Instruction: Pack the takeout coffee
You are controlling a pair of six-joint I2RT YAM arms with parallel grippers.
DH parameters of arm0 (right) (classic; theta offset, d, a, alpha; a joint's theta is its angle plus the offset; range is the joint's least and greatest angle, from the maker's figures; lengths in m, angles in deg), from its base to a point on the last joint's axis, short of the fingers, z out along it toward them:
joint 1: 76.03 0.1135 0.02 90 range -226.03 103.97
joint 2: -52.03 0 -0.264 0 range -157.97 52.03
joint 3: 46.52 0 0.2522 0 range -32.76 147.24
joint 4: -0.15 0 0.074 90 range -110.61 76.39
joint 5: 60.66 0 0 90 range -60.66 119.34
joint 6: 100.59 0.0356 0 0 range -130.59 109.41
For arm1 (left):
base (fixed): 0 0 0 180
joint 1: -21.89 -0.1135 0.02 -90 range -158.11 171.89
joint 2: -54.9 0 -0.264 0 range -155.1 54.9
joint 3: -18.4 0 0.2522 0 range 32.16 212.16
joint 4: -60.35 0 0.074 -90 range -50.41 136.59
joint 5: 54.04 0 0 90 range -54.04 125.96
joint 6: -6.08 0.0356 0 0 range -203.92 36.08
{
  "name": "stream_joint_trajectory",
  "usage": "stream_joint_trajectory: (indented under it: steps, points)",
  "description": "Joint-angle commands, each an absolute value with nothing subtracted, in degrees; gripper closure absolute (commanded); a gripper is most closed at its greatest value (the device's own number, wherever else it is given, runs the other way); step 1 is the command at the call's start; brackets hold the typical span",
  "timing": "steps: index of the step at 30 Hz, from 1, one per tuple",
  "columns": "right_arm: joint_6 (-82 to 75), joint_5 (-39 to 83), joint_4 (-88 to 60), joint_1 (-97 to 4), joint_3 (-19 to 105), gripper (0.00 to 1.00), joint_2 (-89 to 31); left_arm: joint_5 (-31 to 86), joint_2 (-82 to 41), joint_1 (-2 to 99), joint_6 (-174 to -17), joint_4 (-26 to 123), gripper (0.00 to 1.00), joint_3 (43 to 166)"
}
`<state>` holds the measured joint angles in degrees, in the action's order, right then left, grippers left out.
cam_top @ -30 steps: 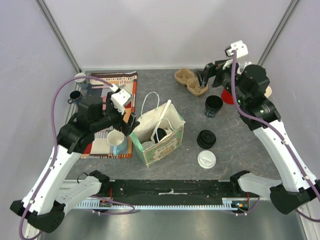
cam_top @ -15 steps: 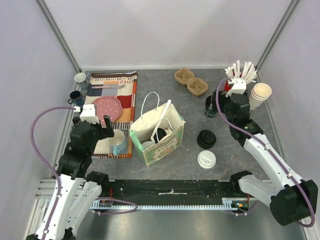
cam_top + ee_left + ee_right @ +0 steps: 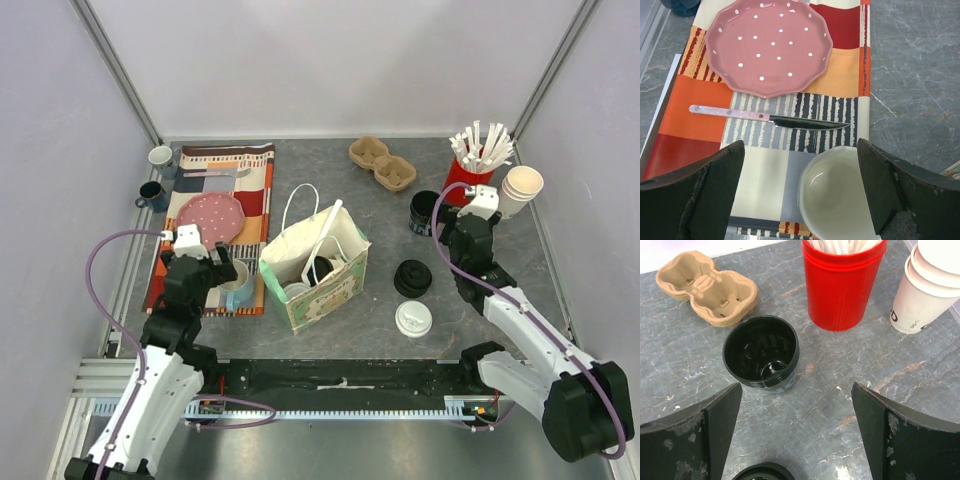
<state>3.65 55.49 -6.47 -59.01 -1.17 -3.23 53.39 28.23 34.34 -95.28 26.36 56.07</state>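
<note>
- The left gripper point(image 3: 222, 268) hangs over the near end of the striped placemat point(image 3: 252, 185), at 9 o'clock from the paper bag point(image 3: 335, 290). Its jaws stand wide apart and hold nothing.
- In the left wrist view, a pale mug point(image 3: 837, 195) stands upright on the placemat below the gap, nearer the right finger. No contact with either finger shows.
- A knife point(image 3: 790, 121) lies flat on the placemat at 12 o'clock from the mug. A pink dotted plate point(image 3: 769, 47) lies just beyond the knife.
- The right gripper point(image 3: 795, 387) hangs at 3 o'clock from the bag. Its jaws are also spread wide, with nothing between them.
- A lidless black cup point(image 3: 761, 352) stands upright just ahead of the right gripper.
- Beyond the black cup stand a pulp cup carrier point(image 3: 705, 285) at 11 o'clock, a red holder of white sticks point(image 3: 842, 285) at 1 o'clock and a stack of paper cups point(image 3: 930, 285) at 2 o'clock.
- A loose white lid lies flat on the table point(image 3: 350, 335), at 4 o'clock from the bag.
- The white lid sits just at 6 o'clock from a loose black lid point(image 3: 412, 277) and is apart from both grippers.
- The bag stands open at table centre. A pale round top shows inside it, but whether that is a cup cannot be told.
</note>
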Motion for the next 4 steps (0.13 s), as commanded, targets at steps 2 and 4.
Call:
stream_joint_trajectory:
  steps: [2, 4]
  points:
    - [3.7, 58.4, -0.3, -59.1, -4.2, 0.02, -3.8, 52.2, 28.8, 34.1, -95.1, 39.0, 0.0, 52.5]
    - [3.2, 58.3, 1.0, -59.1, -5.2, 0.02, -3.6, 52.3, 28.8, 34.0, -94.4, 40.8, 0.0, 51.4]
